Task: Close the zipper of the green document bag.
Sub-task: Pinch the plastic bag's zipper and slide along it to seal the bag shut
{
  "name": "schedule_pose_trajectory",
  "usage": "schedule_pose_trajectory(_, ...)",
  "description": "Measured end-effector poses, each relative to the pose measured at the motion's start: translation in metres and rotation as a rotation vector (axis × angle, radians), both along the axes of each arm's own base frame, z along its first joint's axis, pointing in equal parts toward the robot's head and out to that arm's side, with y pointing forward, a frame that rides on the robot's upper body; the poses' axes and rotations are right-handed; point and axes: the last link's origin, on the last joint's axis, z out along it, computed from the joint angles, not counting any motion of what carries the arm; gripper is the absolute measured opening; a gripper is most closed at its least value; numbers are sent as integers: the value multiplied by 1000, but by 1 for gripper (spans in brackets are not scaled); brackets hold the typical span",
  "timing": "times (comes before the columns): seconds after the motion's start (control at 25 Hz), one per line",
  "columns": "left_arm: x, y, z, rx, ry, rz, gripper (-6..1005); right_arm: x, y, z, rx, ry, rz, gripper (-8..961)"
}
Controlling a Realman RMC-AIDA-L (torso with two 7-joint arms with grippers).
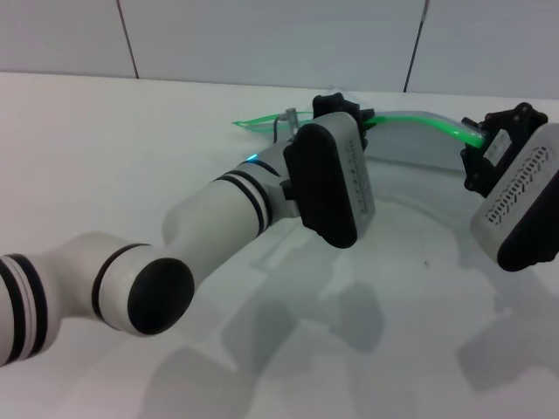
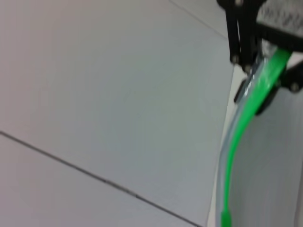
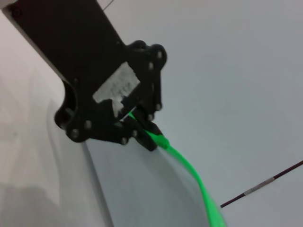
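The green document bag (image 1: 410, 144) stands lifted off the white worktop (image 1: 131, 148) at the far side, its zipper (image 1: 419, 120) arching along the upper edge between both arms. The left tool (image 1: 345, 109) pinches the zipper near the middle. The right tool (image 1: 474, 138) is pressed together on the zipper's right end.

A big white table (image 1: 105, 157) filled the space in front. Behind it stood a pale wall (image 1: 262, 35) made of flat panels, with thin dark lines (image 1: 127, 39) between them.
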Motion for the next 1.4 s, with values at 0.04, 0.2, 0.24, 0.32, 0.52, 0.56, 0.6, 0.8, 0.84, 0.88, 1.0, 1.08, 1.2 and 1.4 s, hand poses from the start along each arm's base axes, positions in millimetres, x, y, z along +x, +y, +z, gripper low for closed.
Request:
schedule_pose_trajectory(0.04, -2, 0, 0, 3, -2, 7, 78, 0, 0, 0, 0, 0, 0, 49)
schedule_pose_trajectory(0.2, -12, 2, 3, 14, -12, 41, 36, 1, 1, 2, 7, 1, -4, 49)
schedule_pose_trajectory(0.24, -16, 2, 4, 19, -13, 50, 26, 2, 1, 2, 8, 2, -5, 49)
schedule_pose_trajectory(0.32, -19, 2, 6, 27, -16, 58, 31, 2, 1, 3, 9, 2, -7, 50)
schedule_pose_trajectory(0.52, -18, 3, 6, 25, -10, 47, 43, 4, 0, 2, 8, 0, -13, 50)
schedule_pose_trajectory(0.56, -13, 2, 4, 18, -11, 34, 46, 4, 1, 2, 7, 0, -12, 50)
schedule_pose_trajectory(0.6, -11, 2, 3, 16, -11, 30, 49, 4, 1, 2, 7, -1, -10, 50)
schedule_pose_trajectory(0.8, -5, 0, 0, 4, -8, 5, 61, 4, 1, 1, 4, -2, -11, 50)
schedule_pose_trajectory(0.84, -4, 0, 0, 5, -10, 2, 64, 4, 1, 1, 3, -3, -11, 50)
schedule_pose_trajectory(0.88, -3, 0, 0, 7, -12, -1, 66, 4, 1, 0, 2, -4, -12, 50)
schedule_pose_trajectory(1.0, 2, -1, 0, 15, -20, -17, 73, 5, 1, -1, -2, -6, -15, 49)
schedule_pose_trajectory(1.08, 4, -2, 1, 26, -25, -34, 79, 5, 1, -1, -2, -7, -15, 49)
schedule_pose_trajectory(1.2, 7, -4, 1, 37, -28, -60, 305, 5, 2, -1, -3, -7, -15, 51)
schedule_pose_trajectory(1.4, 12, -2, 0, 33, -30, -69, 296, 3, 2, -1, -3, -5, -8, 57)
